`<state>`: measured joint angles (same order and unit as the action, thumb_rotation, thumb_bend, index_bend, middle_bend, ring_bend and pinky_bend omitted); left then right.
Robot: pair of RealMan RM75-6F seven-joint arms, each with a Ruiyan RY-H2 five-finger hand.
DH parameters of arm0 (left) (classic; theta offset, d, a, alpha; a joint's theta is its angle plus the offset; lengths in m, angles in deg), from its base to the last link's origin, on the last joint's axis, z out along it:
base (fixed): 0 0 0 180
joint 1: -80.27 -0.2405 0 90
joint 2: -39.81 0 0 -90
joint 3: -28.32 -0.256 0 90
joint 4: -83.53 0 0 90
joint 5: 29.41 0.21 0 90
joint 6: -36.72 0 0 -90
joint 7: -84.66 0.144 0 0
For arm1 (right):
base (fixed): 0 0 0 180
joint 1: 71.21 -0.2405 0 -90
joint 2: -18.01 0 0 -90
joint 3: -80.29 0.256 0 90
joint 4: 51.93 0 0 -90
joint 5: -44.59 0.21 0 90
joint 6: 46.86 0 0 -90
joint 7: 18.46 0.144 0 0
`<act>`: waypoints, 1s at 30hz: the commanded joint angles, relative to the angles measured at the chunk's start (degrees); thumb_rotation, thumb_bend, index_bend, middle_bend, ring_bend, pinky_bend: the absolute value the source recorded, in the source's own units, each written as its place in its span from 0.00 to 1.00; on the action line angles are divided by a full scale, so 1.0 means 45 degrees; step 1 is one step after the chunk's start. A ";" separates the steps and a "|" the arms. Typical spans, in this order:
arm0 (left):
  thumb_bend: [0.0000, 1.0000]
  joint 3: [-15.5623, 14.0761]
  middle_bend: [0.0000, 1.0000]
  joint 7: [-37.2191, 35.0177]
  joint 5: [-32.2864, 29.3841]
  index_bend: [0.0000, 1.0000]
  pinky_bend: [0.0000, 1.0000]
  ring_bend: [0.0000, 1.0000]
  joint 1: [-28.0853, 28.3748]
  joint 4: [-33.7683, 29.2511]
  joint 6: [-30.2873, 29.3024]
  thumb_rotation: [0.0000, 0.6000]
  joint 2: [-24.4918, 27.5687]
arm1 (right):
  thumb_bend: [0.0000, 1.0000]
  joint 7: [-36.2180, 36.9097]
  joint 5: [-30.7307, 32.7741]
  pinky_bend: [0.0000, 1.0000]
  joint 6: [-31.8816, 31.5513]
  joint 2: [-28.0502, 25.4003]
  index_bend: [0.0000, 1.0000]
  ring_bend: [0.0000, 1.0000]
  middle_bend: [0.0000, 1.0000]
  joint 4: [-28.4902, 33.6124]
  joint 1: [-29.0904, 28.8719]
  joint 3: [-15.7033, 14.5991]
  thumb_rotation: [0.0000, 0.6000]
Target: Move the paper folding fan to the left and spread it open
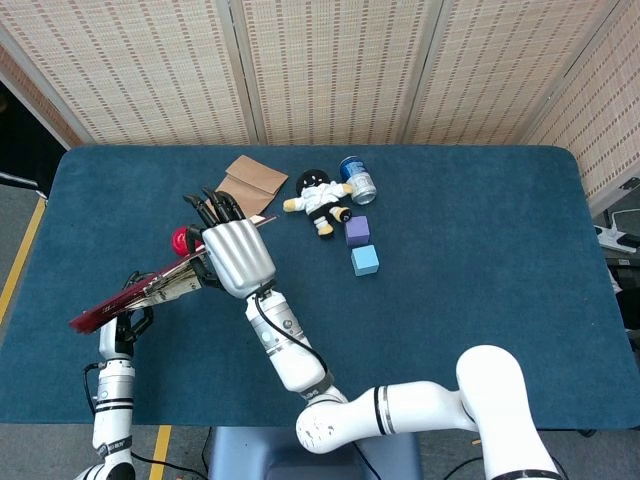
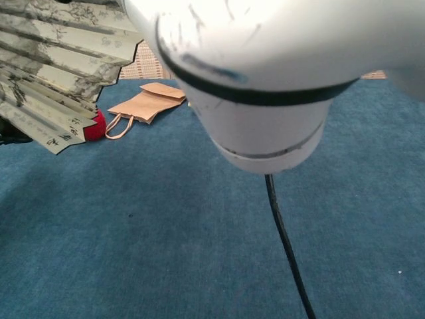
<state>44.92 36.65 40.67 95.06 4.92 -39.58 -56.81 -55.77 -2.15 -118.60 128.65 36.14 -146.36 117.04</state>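
Note:
The paper folding fan (image 1: 150, 291) hangs above the left side of the table, partly spread, with its red guard (image 1: 97, 312) at the left end. In the chest view its ink-painted pleats (image 2: 46, 73) fan out at the upper left. My right hand (image 1: 238, 258), white-backed with dark fingers pointing away, grips the fan's right end. My left hand (image 1: 128, 322) shows as dark fingers under the red guard and holds that end. The right forearm (image 2: 265, 66) fills the top right of the chest view.
A red object (image 1: 181, 240) lies beside the fan. A brown paper bag (image 1: 250, 180) lies behind my right hand. A plush doll (image 1: 320, 200), blue can (image 1: 357, 180), purple cube (image 1: 357, 231) and blue cube (image 1: 365, 260) sit mid-table. A black cable (image 2: 285, 246) crosses the cloth.

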 commanded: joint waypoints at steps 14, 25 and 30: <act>0.65 0.1374 0.30 0.0842 -0.0544 0.81 0.11 0.08 0.0840 0.2115 0.0463 1.00 -0.0473 | 0.60 0.0467 -0.2749 0.09 -0.1621 -0.1960 0.58 0.00 0.11 0.2997 0.2121 -0.1957 1.00; 0.60 0.1142 0.26 0.0334 -0.0249 0.51 0.10 0.07 0.0938 0.3438 0.0711 1.00 -0.0788 | 0.60 0.0095 -0.5303 0.10 -0.3623 -0.1972 0.51 0.00 0.11 0.3388 0.3903 -0.4197 1.00; 0.59 0.1045 0.24 0.0121 -0.0035 0.37 0.10 0.07 0.0948 0.3722 0.0677 1.00 -0.0826 | 0.60 0.0619 -0.5921 0.10 -0.3721 -0.1718 0.47 0.00 0.11 0.2816 0.4559 -0.4857 1.00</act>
<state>49.76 37.36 40.24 99.31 21.36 -36.43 -60.47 -53.72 -28.42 -135.34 120.44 49.43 -126.76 96.01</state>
